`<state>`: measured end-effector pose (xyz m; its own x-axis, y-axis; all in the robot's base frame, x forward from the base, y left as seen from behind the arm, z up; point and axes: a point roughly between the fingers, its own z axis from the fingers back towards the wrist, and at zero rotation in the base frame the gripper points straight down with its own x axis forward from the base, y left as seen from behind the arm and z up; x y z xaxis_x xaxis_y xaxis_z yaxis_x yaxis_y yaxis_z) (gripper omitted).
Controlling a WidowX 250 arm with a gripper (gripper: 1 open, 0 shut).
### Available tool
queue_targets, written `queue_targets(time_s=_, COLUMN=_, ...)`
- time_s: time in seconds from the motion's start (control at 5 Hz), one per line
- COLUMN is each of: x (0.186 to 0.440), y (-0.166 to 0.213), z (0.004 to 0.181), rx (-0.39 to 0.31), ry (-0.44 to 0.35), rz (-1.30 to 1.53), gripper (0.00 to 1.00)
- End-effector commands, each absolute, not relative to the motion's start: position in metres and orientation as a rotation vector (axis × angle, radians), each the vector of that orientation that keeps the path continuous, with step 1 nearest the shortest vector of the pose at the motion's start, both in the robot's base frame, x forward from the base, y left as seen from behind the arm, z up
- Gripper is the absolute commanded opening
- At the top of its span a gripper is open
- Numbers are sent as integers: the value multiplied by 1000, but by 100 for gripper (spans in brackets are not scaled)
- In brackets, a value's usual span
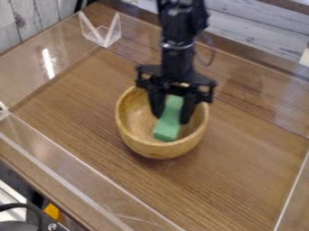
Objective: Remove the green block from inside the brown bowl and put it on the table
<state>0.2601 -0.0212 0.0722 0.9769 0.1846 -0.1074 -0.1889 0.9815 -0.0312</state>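
The brown bowl [128,124] sits mid-table on the dark wood table [72,90]. The green block [171,121] stands tilted inside it, its lower end down near the bowl's floor and its upper end between my fingers. My gripper [176,107] points straight down over the right half of the bowl and is shut on the block's upper part, one black finger on each side of it.
Clear acrylic walls [49,171] run along the table's edges. A small clear acrylic stand [100,29] is at the back left. A pale plank surface [259,32] lies beyond the far edge.
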Motion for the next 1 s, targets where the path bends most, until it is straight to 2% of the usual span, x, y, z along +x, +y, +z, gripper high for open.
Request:
queue_targets(time_s=0.0, x=271, y=-55, z=108, rx=-67, ry=16, rz=94, gripper=0)
queue_targets(time_s=0.4, x=260, y=-118, z=88, rx=-66, ry=9, rz=25, gripper=0)
queue_targets(time_s=0.8, x=254, y=-119, z=59, rx=-49, ry=-15, rz=-54, gripper=0)
